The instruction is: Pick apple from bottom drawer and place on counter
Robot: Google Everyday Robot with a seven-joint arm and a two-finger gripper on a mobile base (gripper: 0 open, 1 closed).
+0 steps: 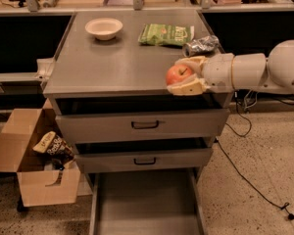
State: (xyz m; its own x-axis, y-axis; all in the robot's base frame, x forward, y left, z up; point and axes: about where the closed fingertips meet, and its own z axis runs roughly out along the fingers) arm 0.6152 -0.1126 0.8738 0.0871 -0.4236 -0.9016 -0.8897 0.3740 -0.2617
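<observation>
My gripper [183, 75] is shut on the red-orange apple [178, 74], with one cream finger above it and one below. It holds the apple over the front right part of the grey counter [112, 62], just above the surface near the front edge. The arm reaches in from the right. The bottom drawer [146, 204] is pulled open at the bottom of the view and its flat floor is bare.
On the counter stand a cream bowl [104, 28] at the back left, a green chip bag [166, 34] at the back and a crushed silver can [201, 45] just behind the gripper. A cardboard box [32, 165] with snack packs sits on the floor at left. Two upper drawers [142, 126] stand slightly ajar.
</observation>
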